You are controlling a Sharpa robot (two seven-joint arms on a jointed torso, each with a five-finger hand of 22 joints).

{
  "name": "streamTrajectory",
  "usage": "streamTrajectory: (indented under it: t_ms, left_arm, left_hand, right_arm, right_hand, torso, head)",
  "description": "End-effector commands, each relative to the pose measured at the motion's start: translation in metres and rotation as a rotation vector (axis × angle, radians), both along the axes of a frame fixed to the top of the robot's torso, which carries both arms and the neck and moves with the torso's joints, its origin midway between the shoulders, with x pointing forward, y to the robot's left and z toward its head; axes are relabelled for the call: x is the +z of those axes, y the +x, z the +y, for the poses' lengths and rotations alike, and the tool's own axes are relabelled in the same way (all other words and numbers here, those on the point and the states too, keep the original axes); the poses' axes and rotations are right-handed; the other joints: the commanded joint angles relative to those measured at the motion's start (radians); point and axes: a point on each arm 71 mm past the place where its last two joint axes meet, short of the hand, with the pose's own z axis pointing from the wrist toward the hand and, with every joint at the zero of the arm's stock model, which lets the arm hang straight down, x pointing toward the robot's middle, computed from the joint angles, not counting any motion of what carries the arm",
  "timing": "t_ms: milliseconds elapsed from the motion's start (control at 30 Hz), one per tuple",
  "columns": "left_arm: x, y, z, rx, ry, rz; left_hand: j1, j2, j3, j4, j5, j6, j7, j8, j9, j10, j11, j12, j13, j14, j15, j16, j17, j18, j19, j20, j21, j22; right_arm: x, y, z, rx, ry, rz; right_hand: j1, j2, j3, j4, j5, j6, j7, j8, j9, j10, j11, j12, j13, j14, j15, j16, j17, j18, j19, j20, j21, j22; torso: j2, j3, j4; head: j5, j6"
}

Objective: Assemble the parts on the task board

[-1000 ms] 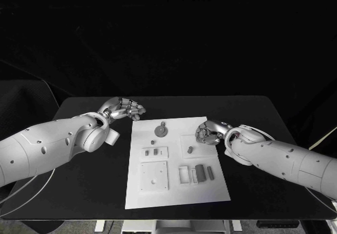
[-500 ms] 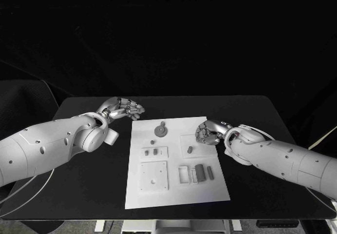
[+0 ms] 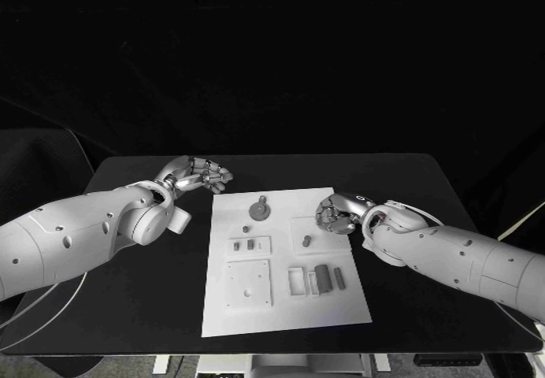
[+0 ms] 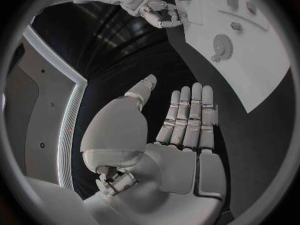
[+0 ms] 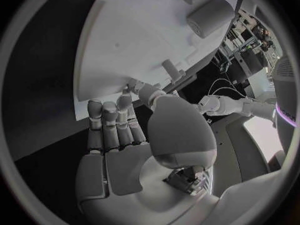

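The white task board (image 3: pixel 284 307) lies in the middle of the black table. On it sit a round grey gear-like part (image 3: pixel 260 209), a small grey part (image 3: pixel 308 242), small pieces in a raised block (image 3: pixel 244 246) and dark bars (image 3: pixel 324 277). My left hand (image 3: pixel 202 175) hovers off the board's far left corner with straight fingers (image 4: pixel 187 120) and holds nothing. My right hand (image 3: pixel 341 213) is over the board's right edge, just beyond the small grey part. In the right wrist view its fingers (image 5: pixel 109 122) are curled and empty, tips close to the board's edge (image 5: pixel 100 95).
A square plate (image 3: pixel 249 284) with a hole and a slotted holder (image 3: pixel 298 281) lie on the board's near half. Black table (image 3: pixel 136 291) spreads to the left and right of the board. The left wrist view shows the gear (image 4: pixel 222 46) and my right hand (image 4: pixel 164 14) beyond it.
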Motion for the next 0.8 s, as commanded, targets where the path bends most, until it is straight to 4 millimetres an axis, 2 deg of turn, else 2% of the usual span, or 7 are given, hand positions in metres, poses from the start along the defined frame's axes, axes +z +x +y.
streamTrajectory:
  t_ms: [33,467,600,667,700,800]
  left_arm:
    - [0.0012,-0.0001,-0.001,-0.009,-0.016,-0.007]
    - [0.0011,0.0001,-0.0003,-0.006,-0.016,-0.006]
    - [0.001,0.0005,0.0005,-0.003,-0.014,-0.005]
    - [0.001,0.0006,0.0012,-0.001,-0.013,-0.005]
    - [0.001,0.0007,0.0016,0.0,-0.013,-0.005]
    - [0.0009,0.0008,0.0021,0.002,-0.014,-0.004]
  left_hand:
    - [0.0,0.007,-0.006,-0.001,0.0,-0.006,0.002,-0.002,-0.001,-0.009,-0.001,-0.004,-0.001,-0.007,0.002,-0.007,-0.001,-0.011,-0.01,-0.001,-0.004,0.001]
    - [0.0,0.009,-0.006,-0.001,0.0,-0.006,0.002,-0.001,-0.001,-0.009,-0.001,-0.005,-0.001,-0.007,0.003,-0.009,-0.002,-0.011,-0.011,0.0,-0.005,0.001]
    - [0.0,0.009,-0.006,-0.001,0.0,-0.006,0.002,-0.001,-0.001,-0.009,-0.001,-0.006,-0.001,-0.007,0.003,-0.009,-0.002,-0.011,-0.012,0.0,-0.005,0.001]
    - [0.0,0.009,-0.006,-0.001,0.0,-0.006,0.001,-0.001,-0.001,-0.009,-0.001,-0.006,-0.001,-0.007,0.003,-0.009,-0.002,-0.011,-0.012,0.0,-0.005,0.001]
    - [0.0,0.01,-0.006,0.0,0.0,-0.006,0.001,-0.001,-0.001,-0.009,0.0,-0.006,-0.001,-0.007,0.003,-0.009,-0.002,-0.011,-0.012,0.0,-0.005,0.001]
    - [0.0,0.01,-0.006,0.0,0.0,-0.006,0.001,-0.001,-0.001,-0.009,0.0,-0.006,-0.001,-0.007,0.003,-0.009,-0.002,-0.012,-0.012,0.0,-0.005,0.001]
  right_arm:
    - [-0.0085,-0.0034,-0.002,0.003,-0.045,0.032]
    - [-0.0072,-0.004,0.0002,0.012,-0.03,0.023]
    - [-0.0074,-0.0039,0.0003,0.007,-0.022,0.029]
    - [-0.0075,-0.0039,0.0002,0.004,-0.02,0.032]
    - [-0.0075,-0.0038,0.0001,0.001,-0.017,0.034]
    - [-0.0076,-0.0037,-0.0001,-0.001,-0.017,0.035]
  right_hand:
    - [0.01,0.0,0.008,0.001,-0.006,0.005,0.001,-0.005,0.001,0.005,0.0,0.002,-0.001,0.004,0.0,0.0,-0.001,0.012,0.003,0.002,0.05,-0.001]
    - [0.003,0.006,0.035,0.019,-0.007,0.04,-0.003,0.01,0.01,0.017,0.001,0.003,-0.005,0.012,-0.001,0.002,-0.002,0.008,0.01,0.004,0.055,-0.003]
    - [-0.028,-0.019,0.029,0.027,-0.01,0.044,-0.003,0.009,0.012,0.024,0.001,0.003,-0.008,0.018,-0.002,0.004,-0.002,0.007,0.014,0.005,0.06,-0.003]
    - [-0.034,-0.023,0.028,0.028,-0.01,0.042,-0.003,0.007,0.012,0.024,0.001,0.003,-0.009,0.019,-0.002,0.004,-0.002,0.006,0.014,0.005,0.06,-0.003]
    - [-0.052,-0.034,0.022,0.03,-0.01,0.033,-0.001,0.0,0.01,0.025,0.001,0.002,-0.011,0.019,-0.001,0.003,-0.003,0.006,0.015,0.005,0.061,-0.004]
    - [-0.079,-0.045,0.012,0.032,-0.01,0.012,0.001,-0.014,0.005,0.022,0.002,0.0,-0.014,0.019,0.0,0.001,-0.004,0.006,0.014,0.005,0.061,-0.006]
  torso:
    - [0.0,0.0002,0.0003]
    - [0.0,0.0,-0.0001]
    - [0.0,-0.0005,0.0004]
    - [0.0,-0.0002,0.0006]
    - [0.0,0.0,0.0006]
    - [0.0,-0.0002,0.0005]
  head:
    - [-0.001,0.0]
    - [-0.004,-0.001]
    - [-0.005,0.0]
    - [-0.004,0.0]
    - [-0.005,0.0]
    - [-0.005,-0.001]
